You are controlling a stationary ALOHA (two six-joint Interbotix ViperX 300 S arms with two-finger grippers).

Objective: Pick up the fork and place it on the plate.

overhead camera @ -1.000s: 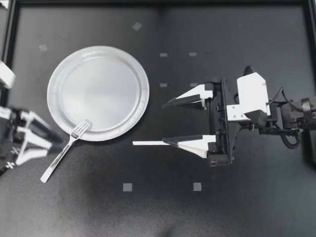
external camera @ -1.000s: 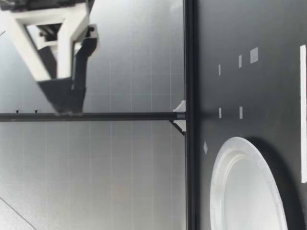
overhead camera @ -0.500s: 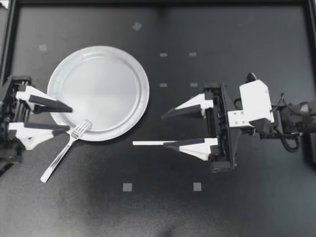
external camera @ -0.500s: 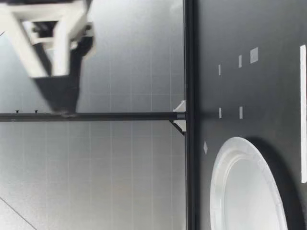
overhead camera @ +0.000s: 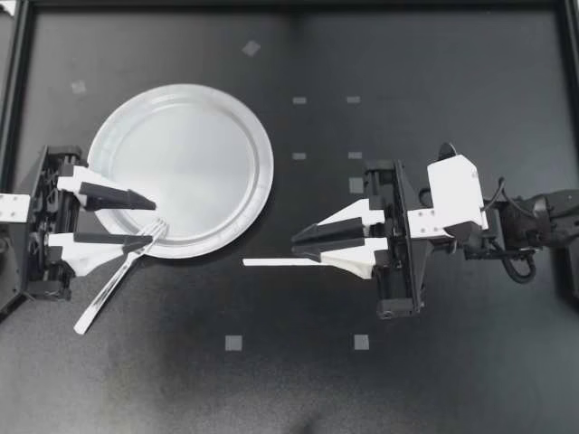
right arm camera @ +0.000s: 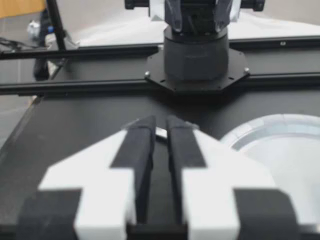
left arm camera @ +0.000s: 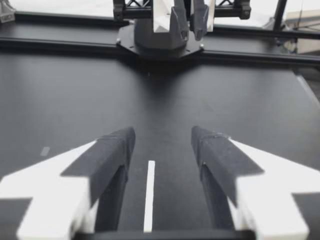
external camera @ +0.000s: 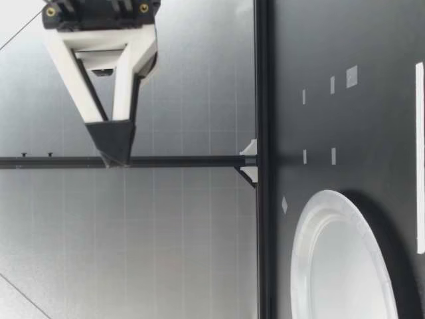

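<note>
Metal fork (overhead camera: pixel 109 289) by the table's left edge, tines on the plate (overhead camera: pixel 262 168) rim
Left gripper (overhead camera: pixel 154 222) wide over its tines, right gripper (overhead camera: pixel 297 245) pinched nearly closed, empty; closing here would meet only air

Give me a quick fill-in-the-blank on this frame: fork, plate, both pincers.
1. The silver metal fork rests its tines on the ___ of the round white paper plate.
2. My left pincer, high above the fork's tines, is ___.
3. My right pincer is ___.
4. The thin white strip on the table lies nearest my ___ pincer.

Missing words: rim; open; shut; right.
</note>
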